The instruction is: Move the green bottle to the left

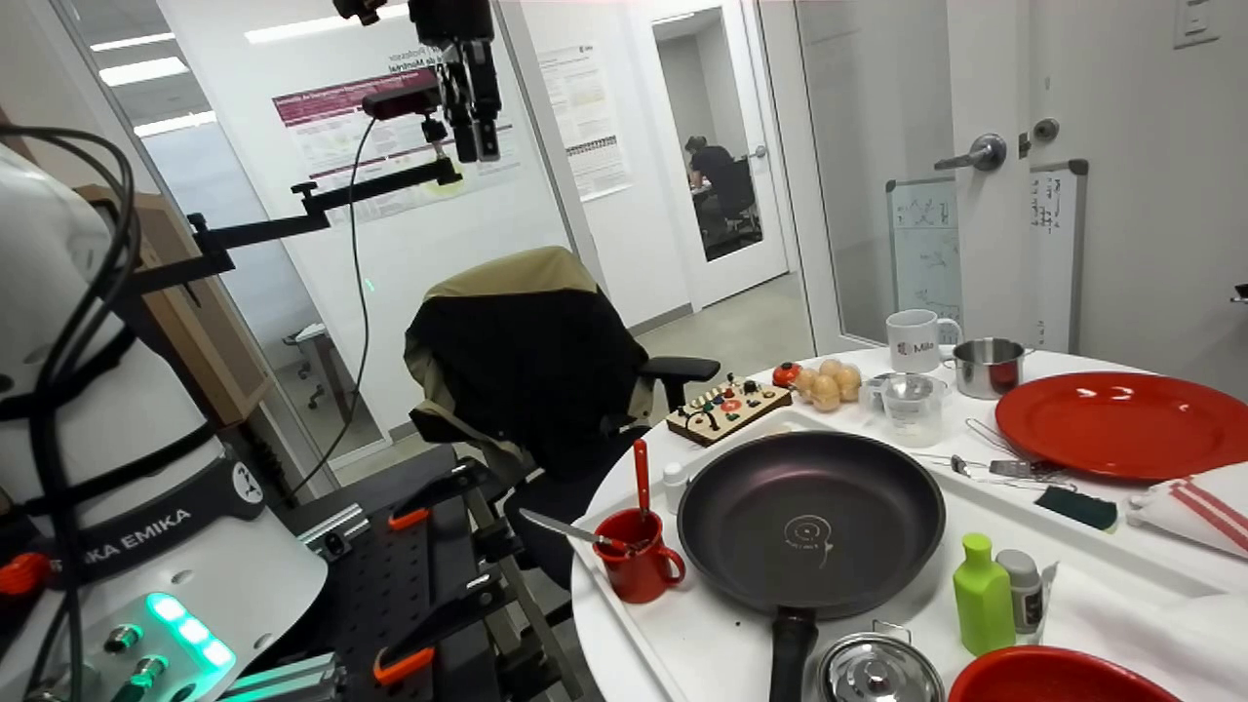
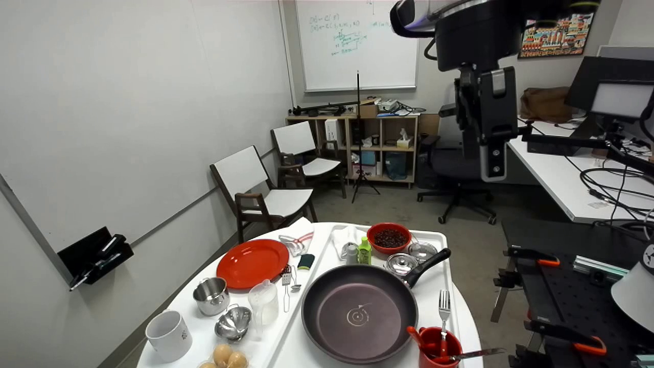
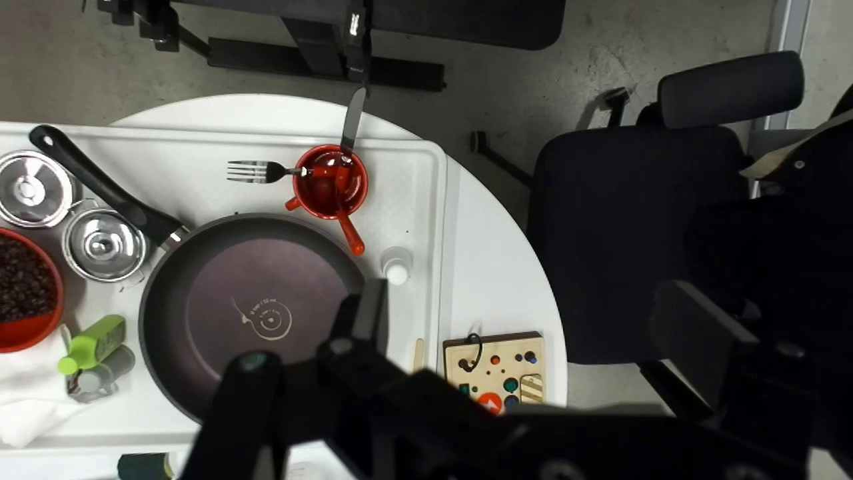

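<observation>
We see gripper (image 3: 533, 320) high in air, jaws spread wide, well apart from green bottle (image 1: 985, 600)
Bottle upright on white tray (image 3: 166, 180), just beside small grey-capped container (image 1: 1022, 590), between black frying pan (image 1: 809, 517) and red bowl (image 3: 26, 330) of dark beans (image 3: 23, 280)
On same tray, near pan, we spot red mug (image 1: 634, 575) holding fork (image 3: 272, 172) and knife (image 3: 354, 120), blade jutting past tray rim
Beyond tray, on round white table (image 3: 493, 253), we note red plate (image 2: 253, 263), metal cup (image 2: 215, 305) just beside it
</observation>
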